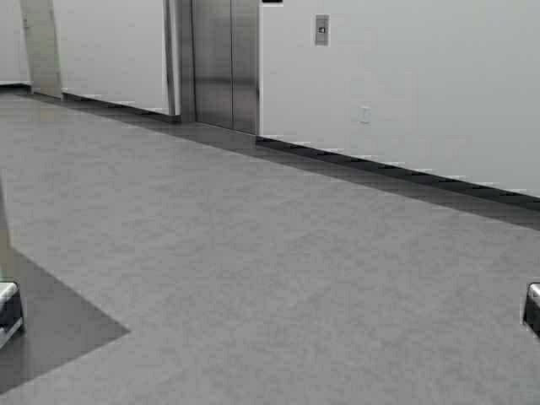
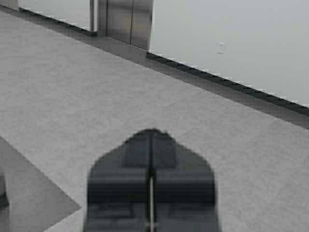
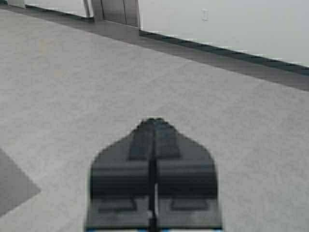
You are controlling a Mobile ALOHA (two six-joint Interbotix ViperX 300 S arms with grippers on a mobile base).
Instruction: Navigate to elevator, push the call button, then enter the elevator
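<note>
The elevator stands far ahead to the left, doors closed, with the call button on the white wall just to its right. Open grey floor lies between. Left gripper and right gripper are both pressed closed, holding nothing

We see a grey speckled floor filling most of the high view, running up to a white wall. A darker grey band in the floor runs along the wall's foot, beside a dark baseboard. Near the lower left, 1 darker patch with an angled edge is set into the floor. We see nothing loose lying on it.
</note>
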